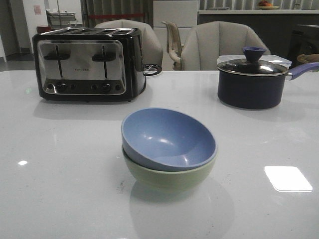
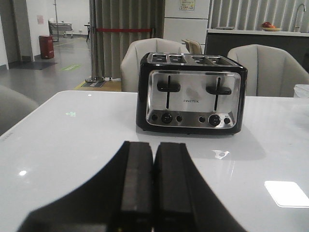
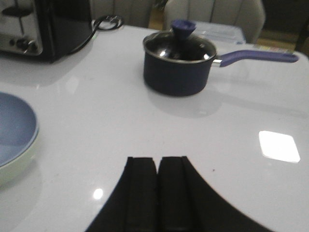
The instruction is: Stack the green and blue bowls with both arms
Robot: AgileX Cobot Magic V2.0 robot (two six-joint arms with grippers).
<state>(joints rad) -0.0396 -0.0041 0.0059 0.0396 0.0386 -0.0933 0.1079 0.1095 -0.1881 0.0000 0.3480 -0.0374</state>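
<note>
Blue bowl (image 1: pixel 167 138) nested inside green bowl (image 1: pixel 169 174), tilted, rim higher on far-left side. Stack sits mid-tabletop (image 1: pixel 60 189), toward near edge. Toaster (image 1: pixel 87 64) near far-left corner; lidded saucepan (image 1: pixel 251 79) near far-right corner, handle pointing right. Left gripper (image 2: pixel 153 186): fingers (image 2: pixel 137 183) clenched together, holding nothing, facing toaster. Right gripper (image 3: pixel 158 193): fingers (image 3: pixel 141 193) clenched together, holding nothing, clear of bowls, facing saucepan. Neither arm visible in front view.

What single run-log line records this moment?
matte periwinkle blue bowl nested in pale green bowl | left end effector shut | right end effector shut | both empty
</note>
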